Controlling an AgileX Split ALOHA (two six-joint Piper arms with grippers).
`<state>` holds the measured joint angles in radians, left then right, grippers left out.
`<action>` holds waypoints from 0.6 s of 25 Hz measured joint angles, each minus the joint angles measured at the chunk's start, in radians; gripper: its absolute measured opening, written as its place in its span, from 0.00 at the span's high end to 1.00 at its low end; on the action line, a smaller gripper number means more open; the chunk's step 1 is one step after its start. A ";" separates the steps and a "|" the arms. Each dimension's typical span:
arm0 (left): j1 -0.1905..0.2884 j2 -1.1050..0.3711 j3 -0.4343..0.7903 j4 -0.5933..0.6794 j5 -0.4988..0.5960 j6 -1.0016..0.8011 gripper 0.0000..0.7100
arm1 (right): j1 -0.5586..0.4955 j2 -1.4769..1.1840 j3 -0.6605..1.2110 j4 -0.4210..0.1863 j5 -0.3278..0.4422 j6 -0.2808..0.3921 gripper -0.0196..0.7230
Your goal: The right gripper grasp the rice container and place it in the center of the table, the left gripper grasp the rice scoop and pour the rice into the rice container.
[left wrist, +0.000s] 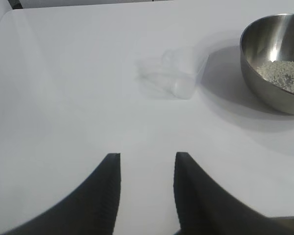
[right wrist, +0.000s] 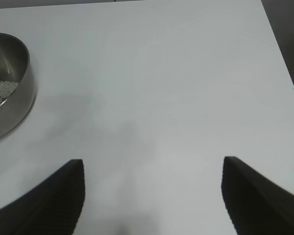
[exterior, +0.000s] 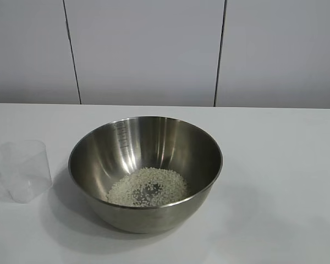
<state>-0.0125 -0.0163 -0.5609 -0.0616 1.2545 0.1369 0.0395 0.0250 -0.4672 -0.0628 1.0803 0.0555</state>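
The only writing in view is a column of engraved measuring marks on the inner wall of the rice container [exterior: 145, 170], at about 11 o'clock from its centre in the exterior view; the characters are too small to read.

Item count: one steel rice container, one clear rice scoop [exterior: 26, 169], one heap of rice [exterior: 147, 187], two grippers.

Contents: the rice container stands upright near the centre of the table [exterior: 286, 165] and holds the rice as a pale, shallow heap on its floor, with a small bare patch of steel in the middle of the heap. The rice scoop appears to hold nothing. It rests on the table at 9 o'clock from the rice container, near it and apart from it.

The left gripper [left wrist: 147, 169] hovers above bare table, well apart from the rice scoop, which lies ahead of its fingertips with the rice container beyond and to one side. Its jaws stand narrowly parted and grip nothing.

The right gripper [right wrist: 152, 169] sits over bare table, with the rice container off to one side. Its jaws stand wide apart and grip nothing.
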 joint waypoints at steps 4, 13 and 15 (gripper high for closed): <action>0.000 0.000 0.046 0.001 -0.055 0.001 0.63 | 0.000 0.000 0.000 0.000 -0.001 0.000 0.25; 0.000 0.000 0.076 0.000 -0.112 0.001 0.63 | 0.000 0.000 0.000 0.000 -0.001 0.000 0.25; 0.000 0.000 0.076 0.000 -0.112 0.001 0.63 | 0.000 0.000 0.000 0.000 -0.001 0.000 0.25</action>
<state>-0.0125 -0.0163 -0.4845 -0.0617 1.1428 0.1378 0.0395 0.0250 -0.4672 -0.0628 1.0793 0.0555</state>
